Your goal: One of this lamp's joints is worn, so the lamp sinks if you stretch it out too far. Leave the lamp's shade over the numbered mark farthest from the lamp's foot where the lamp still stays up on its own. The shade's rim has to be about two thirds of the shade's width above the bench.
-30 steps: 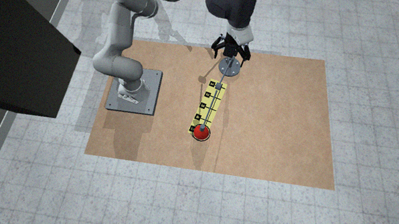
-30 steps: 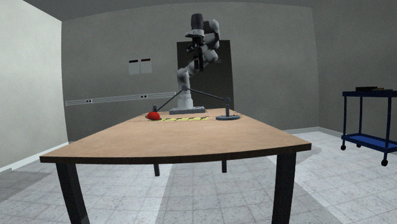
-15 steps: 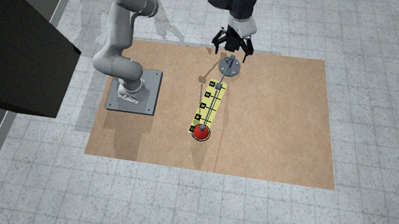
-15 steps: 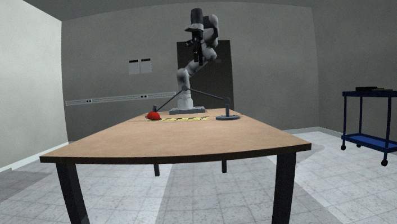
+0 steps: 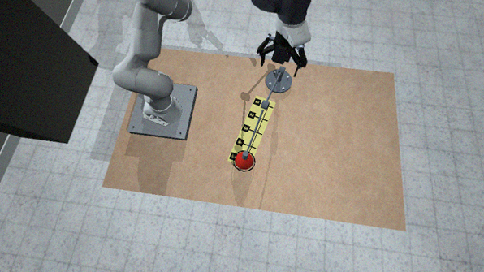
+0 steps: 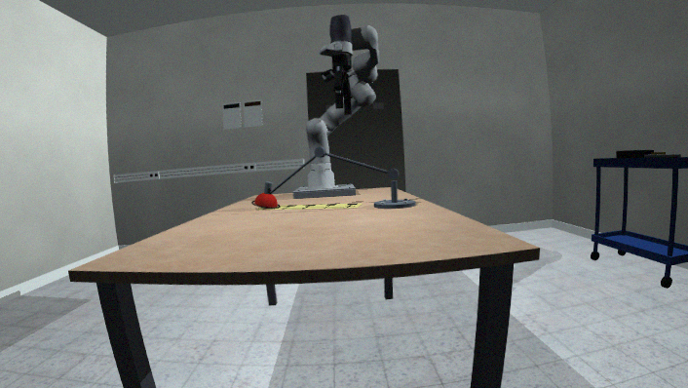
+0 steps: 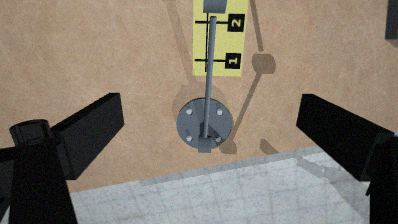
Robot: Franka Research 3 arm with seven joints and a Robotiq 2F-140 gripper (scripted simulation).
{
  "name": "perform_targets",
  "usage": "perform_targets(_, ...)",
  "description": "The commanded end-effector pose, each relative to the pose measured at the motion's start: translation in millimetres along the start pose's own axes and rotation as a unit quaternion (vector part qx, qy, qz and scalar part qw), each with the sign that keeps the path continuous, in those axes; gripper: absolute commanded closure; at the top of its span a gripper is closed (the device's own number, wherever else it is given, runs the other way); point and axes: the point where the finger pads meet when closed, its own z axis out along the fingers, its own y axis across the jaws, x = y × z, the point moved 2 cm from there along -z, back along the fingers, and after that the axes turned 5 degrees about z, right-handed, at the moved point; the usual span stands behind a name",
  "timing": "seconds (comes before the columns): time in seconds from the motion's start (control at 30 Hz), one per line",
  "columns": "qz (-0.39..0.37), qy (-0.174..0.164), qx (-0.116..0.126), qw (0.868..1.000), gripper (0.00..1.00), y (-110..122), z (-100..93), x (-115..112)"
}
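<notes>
The red lamp shade (image 5: 244,161) (image 6: 266,200) is down at the bench, at the far end of the yellow numbered strip (image 5: 244,136) (image 6: 317,207) (image 7: 200,42), by its last mark. Its rim looks at or almost at the bench top. The elbow joint (image 5: 265,104) (image 6: 320,152) (image 7: 215,6) stands raised between two thin rods. The round grey foot (image 5: 285,85) (image 6: 385,205) (image 7: 187,125) stands beyond mark 1. My gripper (image 5: 281,66) (image 6: 343,109) (image 7: 210,109) is wide open and empty, high above the lamp, near the foot's side. The wrist view does not show the shade.
The arm's base plate (image 5: 191,101) (image 6: 348,192) is bolted on the bench beside the strip. The bench (image 5: 342,138) (image 6: 292,244) ends just behind the foot. A blue trolley (image 6: 633,163) stands off to the right, and a dark cabinet (image 5: 8,71) is at the upper left.
</notes>
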Motion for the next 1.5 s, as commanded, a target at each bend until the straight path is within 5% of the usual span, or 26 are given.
perform_targets(0.0,-0.002,0.0,0.002,1.0,0.0,-2,-0.4,10)
perform_targets(1.47,0.033,-0.002,-0.006,0.999,0.0,2,2.9,165)
